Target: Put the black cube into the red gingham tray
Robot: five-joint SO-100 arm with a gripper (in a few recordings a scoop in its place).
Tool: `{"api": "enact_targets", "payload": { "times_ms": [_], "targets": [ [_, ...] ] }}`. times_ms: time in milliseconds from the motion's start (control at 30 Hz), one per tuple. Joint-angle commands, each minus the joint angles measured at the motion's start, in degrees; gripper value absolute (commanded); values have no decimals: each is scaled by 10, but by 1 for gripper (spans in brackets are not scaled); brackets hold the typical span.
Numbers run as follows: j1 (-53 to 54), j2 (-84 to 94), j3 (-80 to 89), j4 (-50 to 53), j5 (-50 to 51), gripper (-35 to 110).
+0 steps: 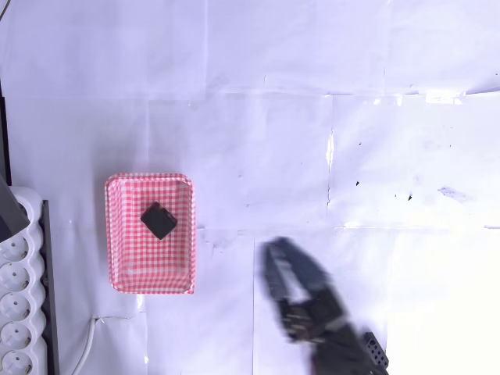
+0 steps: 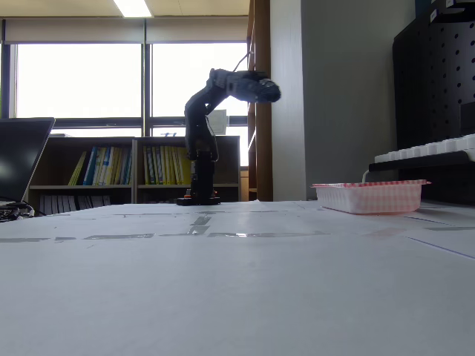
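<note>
In the overhead view the black cube (image 1: 158,220) lies inside the red gingham tray (image 1: 125,234), turned diamond-wise in its upper middle. My gripper (image 1: 275,254) is well to the right of the tray and apart from it, near the lower edge, blurred by motion; nothing shows between its fingers. In the fixed view the gripper (image 2: 269,90) hangs high above the table at the end of the bent arm, left of the tray (image 2: 369,197), whose wall hides the cube.
A white power strip (image 1: 17,312) with a cable lies along the left edge in the overhead view, close to the tray. White paper sheets cover the table. A laptop (image 2: 18,159) stands at the fixed view's left edge.
</note>
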Motion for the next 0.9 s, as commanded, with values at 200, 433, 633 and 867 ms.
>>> {"api": "enact_targets", "payload": {
  "times_ms": [200, 433, 633, 867],
  "targets": [
    [185, -365, -417, 76, 176, 0],
    [201, -475, -528, 261, 170, 0],
    [197, -487, -528, 396, 118, 0],
    [207, -487, -528, 411, 133, 0]
  ]
}}
